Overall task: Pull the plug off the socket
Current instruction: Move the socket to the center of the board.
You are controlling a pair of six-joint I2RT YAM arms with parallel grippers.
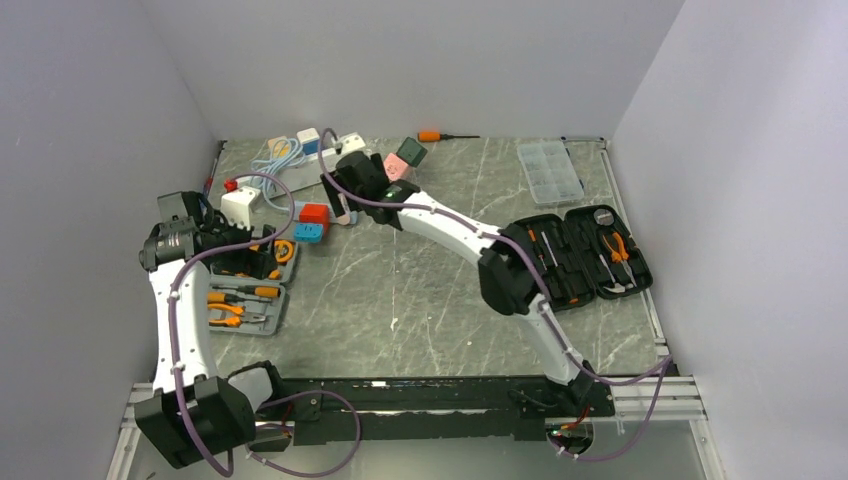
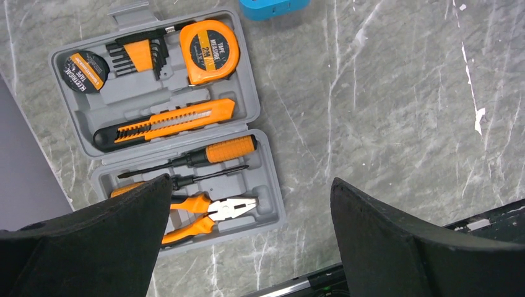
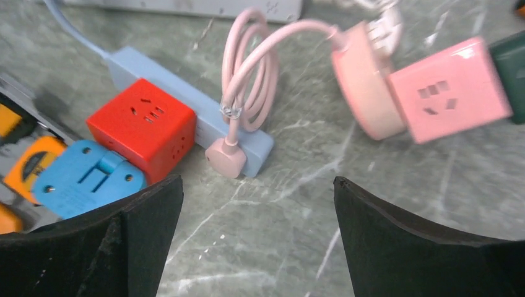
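Observation:
The socket, a long white power strip [image 1: 300, 172], lies at the back left; only its edge [image 3: 186, 7] shows at the top of the right wrist view. White plug blocks [image 1: 308, 138] sit at its far end. A pink plug [image 3: 226, 158] on a coiled pink cord [image 3: 254, 80] rests against the end of the shorter light-blue strip [image 3: 186, 105]; whether it is inserted I cannot tell. My right gripper [image 3: 257, 182] [image 1: 340, 208] hangs open just in front of it, over bare table. My left gripper [image 2: 251, 182] [image 1: 222, 235] is open above the grey tool case.
A red cube [image 3: 145, 127] sits on the light-blue strip, a blue adapter [image 3: 83, 179] beside it. A pink cube socket [image 3: 449, 90] and a dark green cube [image 1: 411, 152] lie further right. Grey tool case [image 2: 266, 204], black tool case [image 1: 575, 255], clear organiser [image 1: 548, 170], orange screwdriver [image 1: 432, 136].

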